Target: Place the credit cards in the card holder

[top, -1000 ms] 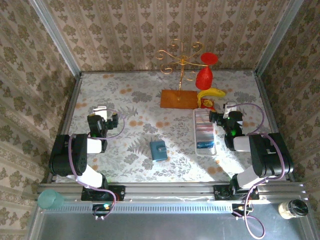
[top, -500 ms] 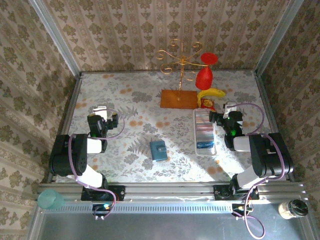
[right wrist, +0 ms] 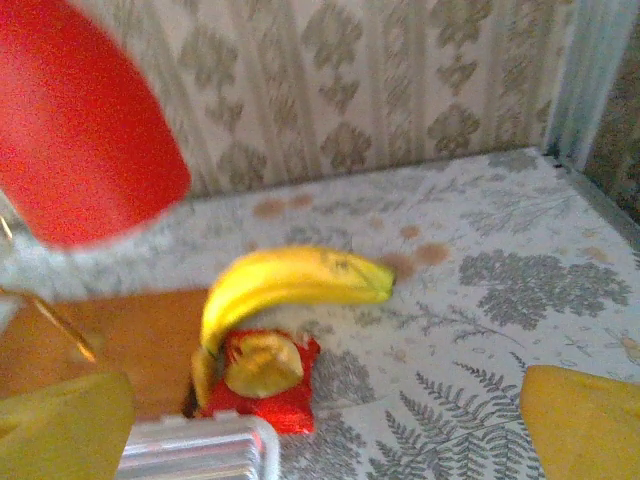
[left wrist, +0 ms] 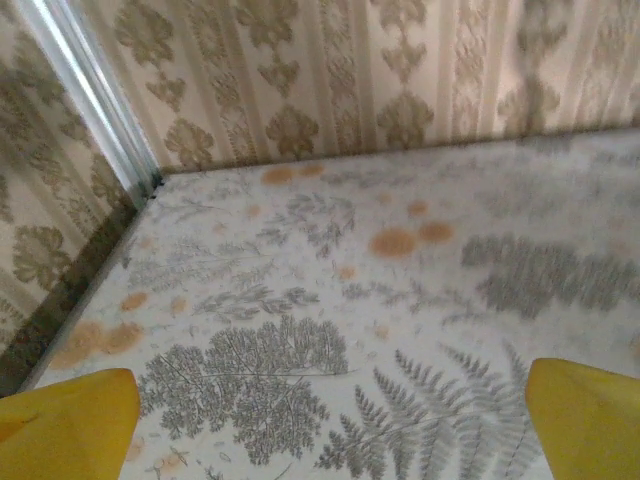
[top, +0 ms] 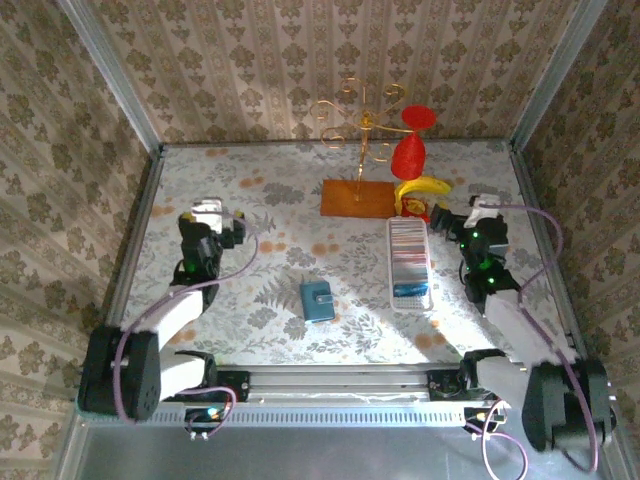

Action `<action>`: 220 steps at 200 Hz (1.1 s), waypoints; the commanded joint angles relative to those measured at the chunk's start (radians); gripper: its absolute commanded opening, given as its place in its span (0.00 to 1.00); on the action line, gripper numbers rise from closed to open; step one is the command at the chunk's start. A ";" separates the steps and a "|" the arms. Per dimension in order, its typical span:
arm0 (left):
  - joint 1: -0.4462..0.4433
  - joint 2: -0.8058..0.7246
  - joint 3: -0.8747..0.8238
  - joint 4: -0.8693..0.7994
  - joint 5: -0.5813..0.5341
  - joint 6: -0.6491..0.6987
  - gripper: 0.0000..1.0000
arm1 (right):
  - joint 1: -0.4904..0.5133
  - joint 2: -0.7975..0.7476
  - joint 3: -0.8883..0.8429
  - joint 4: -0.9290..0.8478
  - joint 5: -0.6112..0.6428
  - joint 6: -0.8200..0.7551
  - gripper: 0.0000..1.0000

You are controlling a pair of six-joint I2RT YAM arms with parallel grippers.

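The left arm (top: 165,305) and right arm (top: 515,310) have just unfolded and reached out over the surface (top: 270,190), jaws released and empty. The cards (top: 409,250) sit in the tray (top: 392,265) toward the right edge. The holder (top: 318,300) lies shut mid-surface, nearer the near edge. By my judgement, the first pick is only beginning.

The card holder (top: 318,300) lies on the table (top: 350,250), left of the tray (top: 391,262) holding the credit cards (top: 410,258).

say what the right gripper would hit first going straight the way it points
Probably the back wall, over and beyond the banana slightly left of centre before the right gripper; depth is unclear.
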 commanded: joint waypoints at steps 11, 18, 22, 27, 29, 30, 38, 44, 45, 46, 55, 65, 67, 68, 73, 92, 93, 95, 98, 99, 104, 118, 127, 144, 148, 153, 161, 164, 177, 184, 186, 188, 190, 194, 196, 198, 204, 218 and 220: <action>0.041 -0.169 0.159 -0.623 -0.051 -0.428 1.00 | -0.031 -0.197 0.024 -0.501 0.120 0.376 1.00; 0.066 -0.198 0.156 -0.666 -0.007 -0.486 1.00 | -0.042 -0.239 0.012 -0.509 0.048 0.373 1.00; 0.087 -0.217 0.148 -0.676 0.053 -0.505 1.00 | -0.043 -0.259 0.008 -0.516 0.007 0.373 1.00; 0.117 -0.243 0.131 -0.676 0.143 -0.524 1.00 | -0.043 -0.284 0.004 -0.532 -0.030 0.375 1.00; 0.126 -0.254 0.125 -0.674 0.177 -0.534 1.00 | -0.043 -0.292 0.006 -0.540 -0.044 0.378 1.00; 0.132 -0.258 0.122 -0.675 0.193 -0.539 1.00 | -0.043 -0.295 0.006 -0.545 -0.051 0.380 1.00; 0.164 -0.298 0.097 -0.688 0.284 -0.579 1.00 | -0.043 -0.320 0.014 -0.589 -0.093 0.399 1.00; 0.178 -0.327 0.088 -0.711 0.330 -0.601 1.00 | -0.042 -0.330 0.026 -0.627 -0.123 0.410 1.00; 0.179 -0.331 0.087 -0.715 0.335 -0.604 1.00 | -0.042 -0.331 0.028 -0.634 -0.128 0.410 1.00; 0.180 -0.335 0.086 -0.723 0.340 -0.607 1.00 | -0.041 -0.332 0.030 -0.641 -0.133 0.411 1.00; 0.179 -0.371 0.085 -0.797 0.360 -0.629 1.00 | -0.041 -0.333 0.052 -0.692 -0.192 0.414 1.00; 0.170 -0.400 0.083 -0.867 0.382 -0.650 1.00 | -0.038 -0.326 0.071 -0.730 -0.275 0.414 1.00; 0.167 -0.405 0.082 -0.879 0.388 -0.653 1.00 | -0.037 -0.324 0.076 -0.737 -0.290 0.416 1.00; 0.165 -0.407 0.081 -0.885 0.391 -0.655 1.00 | -0.036 -0.322 0.077 -0.741 -0.296 0.418 1.00; 0.155 -0.418 0.076 -0.911 0.403 -0.664 1.00 | -0.029 -0.314 0.088 -0.761 -0.324 0.430 1.00; 0.064 -0.447 0.043 -0.955 0.423 -0.686 1.00 | 0.052 -0.292 0.115 -0.801 -0.363 0.459 0.99; 0.058 -0.448 0.041 -0.956 0.421 -0.687 1.00 | 0.059 -0.292 0.117 -0.804 -0.360 0.462 0.98; 0.043 -0.450 0.037 -0.958 0.419 -0.695 1.00 | 0.076 -0.290 0.119 -0.809 -0.353 0.467 0.98; 0.021 -0.453 0.031 -0.960 0.417 -0.701 1.00 | 0.102 -0.288 0.124 -0.815 -0.339 0.472 0.98; 0.014 -0.454 0.029 -0.960 0.418 -0.703 1.00 | 0.113 -0.288 0.125 -0.816 -0.335 0.474 0.98; -0.020 -0.457 0.022 -0.962 0.418 -0.707 1.00 | 0.165 -0.282 0.135 -0.825 -0.307 0.482 0.97; -0.135 -0.461 0.020 -0.996 0.385 -0.739 1.00 | 0.335 -0.256 0.170 -0.852 -0.199 0.511 0.95; -0.203 -0.462 0.012 -0.998 0.355 -0.766 1.00 | 0.443 -0.229 0.189 -0.858 -0.140 0.527 0.92; -0.329 -0.461 0.002 -1.008 0.303 -0.822 0.98 | 0.608 -0.154 0.221 -0.845 -0.084 0.570 0.84; -0.352 -0.461 -0.003 -1.009 0.293 -0.842 0.97 | 0.643 -0.132 0.226 -0.837 -0.075 0.581 0.82; -0.380 -0.461 -0.013 -1.010 0.276 -0.865 0.96 | 0.686 -0.104 0.231 -0.825 -0.060 0.598 0.79; -0.420 -0.457 -0.021 -1.024 0.252 -0.891 0.96 | 0.753 -0.054 0.233 -0.793 -0.043 0.628 0.75; -0.432 -0.455 -0.022 -1.032 0.244 -0.899 0.96 | 0.778 -0.034 0.232 -0.774 -0.042 0.639 0.74; -0.476 -0.446 -0.022 -1.075 0.217 -0.929 0.96 | 0.869 0.060 0.240 -0.692 -0.047 0.676 0.66; -0.499 -0.443 -0.026 -1.081 0.212 -0.945 0.94 | 0.913 0.112 0.253 -0.664 -0.042 0.692 0.62; -0.505 -0.441 -0.027 -1.080 0.213 -0.947 0.93 | 0.924 0.129 0.258 -0.660 -0.041 0.693 0.61; -0.510 -0.441 -0.029 -1.079 0.212 -0.950 0.93 | 0.934 0.144 0.263 -0.651 -0.039 0.695 0.60; -0.516 -0.439 -0.030 -1.080 0.211 -0.953 0.92 | 0.943 0.160 0.268 -0.645 -0.040 0.697 0.58; -0.526 -0.438 -0.032 -1.082 0.209 -0.961 0.91 | 0.958 0.190 0.279 -0.635 -0.037 0.700 0.55; -0.530 -0.438 -0.034 -1.084 0.208 -0.963 0.90 | 0.965 0.205 0.284 -0.632 -0.035 0.704 0.54; -0.534 -0.438 -0.034 -1.084 0.207 -0.966 0.89 | 0.971 0.219 0.289 -0.628 -0.035 0.708 0.53; -0.547 -0.439 -0.040 -1.084 0.203 -0.980 0.85 | 0.983 0.258 0.299 -0.612 -0.037 0.711 0.49; -0.562 -0.447 -0.068 -1.059 0.214 -1.011 0.74 | 0.987 0.336 0.306 -0.562 -0.065 0.723 0.37; -0.562 -0.448 -0.075 -1.051 0.217 -1.013 0.73 | 0.987 0.344 0.306 -0.557 -0.065 0.726 0.35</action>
